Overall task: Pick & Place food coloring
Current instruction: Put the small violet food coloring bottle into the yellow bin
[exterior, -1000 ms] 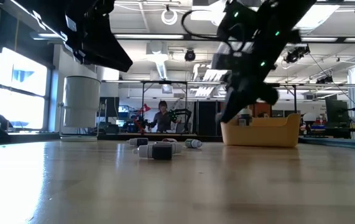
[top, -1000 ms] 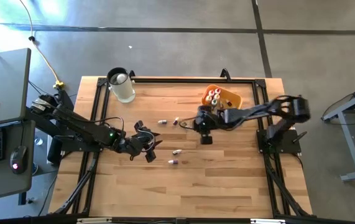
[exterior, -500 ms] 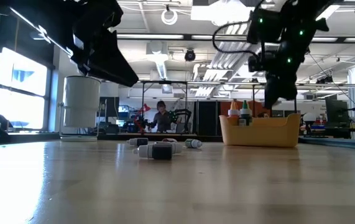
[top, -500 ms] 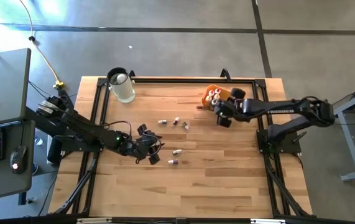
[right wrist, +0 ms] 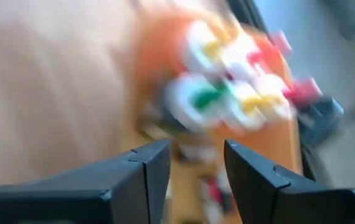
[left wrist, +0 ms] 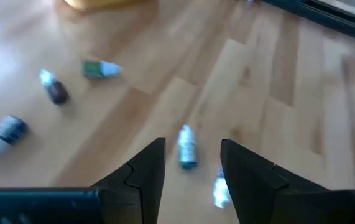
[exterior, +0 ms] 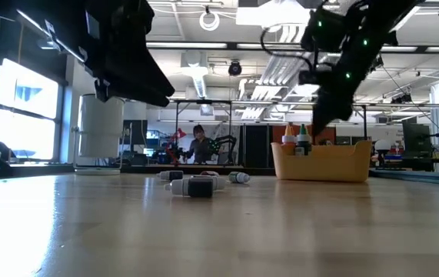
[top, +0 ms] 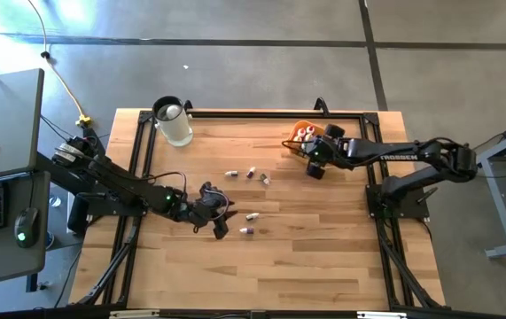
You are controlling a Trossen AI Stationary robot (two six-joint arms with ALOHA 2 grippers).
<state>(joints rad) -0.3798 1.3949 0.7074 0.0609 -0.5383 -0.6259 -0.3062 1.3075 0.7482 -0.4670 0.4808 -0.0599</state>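
Observation:
Several small food coloring vials lie on their sides on the wooden table: three [top: 251,174] near the middle and two [top: 251,222] nearer the front. My left gripper [top: 221,218] is open just left of those two. In its wrist view [left wrist: 193,158] one vial [left wrist: 186,148] lies ahead between the fingers, untouched, and another [left wrist: 221,190] lies beside one finger. Several bottles [top: 305,136] stand upright in the orange tray [top: 330,138] at the far right. My right gripper [top: 314,166] is open and empty at the tray's near-left side, above the bottles [right wrist: 227,93].
A white round container [top: 175,124] stands at the far left of the table. A black frame [top: 235,113] runs along the table's far and side edges. Bare wood lies across the near half [top: 261,275]. A person [exterior: 201,143] is in the room far behind.
My right gripper has gone from the table's middle, beside the three vials, toward the far right edge to the orange tray. My left gripper has gone a little toward the right, closer to the two near vials. The vials have stayed where they were.

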